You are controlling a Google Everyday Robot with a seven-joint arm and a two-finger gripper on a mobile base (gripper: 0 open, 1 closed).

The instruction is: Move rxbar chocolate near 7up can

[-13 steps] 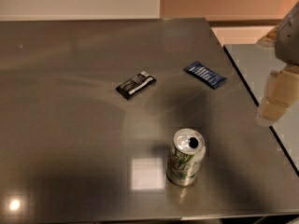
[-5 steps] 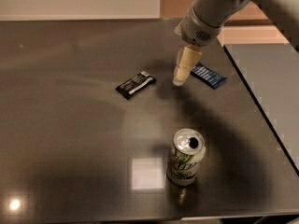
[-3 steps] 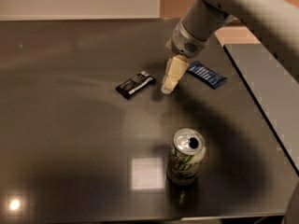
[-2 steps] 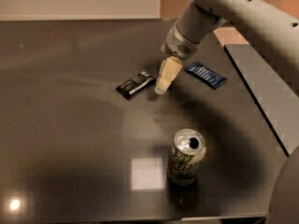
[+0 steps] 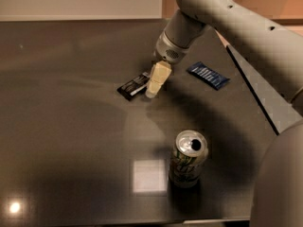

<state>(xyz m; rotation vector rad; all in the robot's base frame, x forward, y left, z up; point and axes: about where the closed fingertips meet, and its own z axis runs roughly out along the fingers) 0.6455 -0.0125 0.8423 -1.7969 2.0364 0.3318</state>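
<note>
Finds the rxbar chocolate (image 5: 134, 85) flat on the bench (image 5: 71, 126), beyond the 7up can (image 5: 188, 159) and to its left, well apart from it and lying askew. Finds the gripper (image 5: 154, 90) also beyond the 7up can and a little left of it, hanging at the bar's right end and overlapping it in this view; cannot tell whether touching or just above, but the jaws are open. Judges the step in hand as the reach for the bar, with nothing lifted yet. Calls next for settling over the wrapper's narrow width, taking hold, lifting clear, carrying toward the 7up can and setting down just beside it without knocking the upright, open-topped can. Notes a blue wrapper (image 5: 208, 75) beyond the 7up can and to its right, a look-alike best left alone. Loses the bar's right end behind the gripper; cannot read its lettering. Sees the arm (image 5: 227, 18) cut off at the top and right edges.
</note>
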